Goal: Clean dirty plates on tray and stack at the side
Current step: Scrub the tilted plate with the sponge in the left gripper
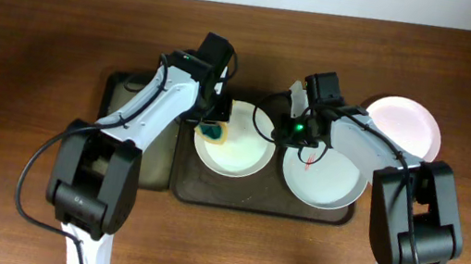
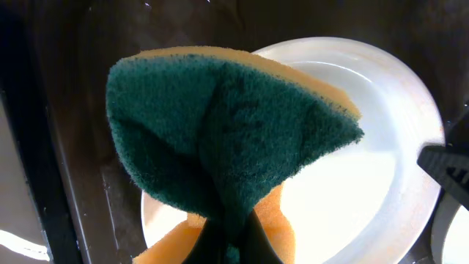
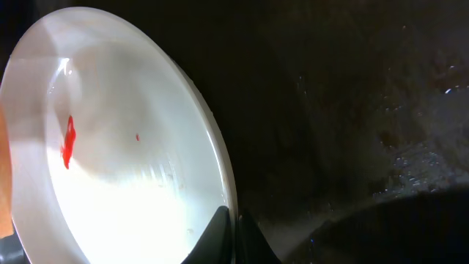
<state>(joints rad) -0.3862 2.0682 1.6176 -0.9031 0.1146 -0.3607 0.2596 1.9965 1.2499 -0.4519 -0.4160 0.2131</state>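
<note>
The large dark tray (image 1: 264, 202) holds two white plates side by side. The left plate (image 1: 241, 156) has small red marks; my left gripper (image 1: 211, 126) hangs over its left rim, shut on a green-and-yellow sponge (image 2: 227, 139) that hovers above the plate (image 2: 366, 176). The right plate (image 1: 327, 178) carries a small red smear (image 3: 67, 143) near its centre. My right gripper (image 3: 233, 236) is shut on the left plate's rim, one finger inside the plate (image 3: 124, 176) and one outside. In the overhead view the right gripper (image 1: 297, 139) sits at the plate's upper right edge.
A third, pale pink plate (image 1: 407, 126) lies on the wooden table (image 1: 32, 55) to the right of the tray, partly behind the right arm. A smaller dark tray (image 1: 120, 89) lies left of the big one, mostly under the left arm.
</note>
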